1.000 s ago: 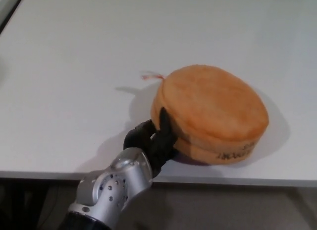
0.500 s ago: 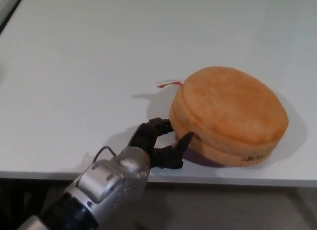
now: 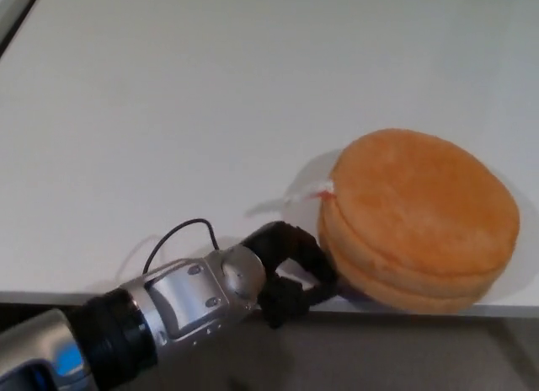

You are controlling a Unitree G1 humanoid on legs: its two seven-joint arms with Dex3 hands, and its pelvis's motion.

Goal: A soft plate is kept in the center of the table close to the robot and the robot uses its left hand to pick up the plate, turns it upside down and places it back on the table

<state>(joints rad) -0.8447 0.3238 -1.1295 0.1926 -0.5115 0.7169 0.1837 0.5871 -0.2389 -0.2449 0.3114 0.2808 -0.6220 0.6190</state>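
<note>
So, table (image 3: 185, 96): white and broad, bare but for the one thing; its near edge runs along the bottom of the head view.
Plate (image 3: 418, 218): orange, soft and thick like a cushion, lying flat at the near right of the table, its front rim right at the table edge, perhaps slightly over it. A small pale tag (image 3: 313, 189) pokes out on its left side.
Change in plate: over the last second it has slid rightward across the picture, and the printed lettering seen on its front rim before is no longer in sight, so it seems to have turned as well. It has not left the table.
Left hand (image 3: 290, 269): now low at the table edge, fingers curled against the plate's lower left rim; it is touching but not clearly holding. A second ago it was pressed to the side, then opened.
Meaning for the task: my judgement is that the grasp has slipped or pushed rather than lifted; pick-up and flip are both still to do.
Right hand: not in view.
Containers: none; nothing rests on the plate.
</note>
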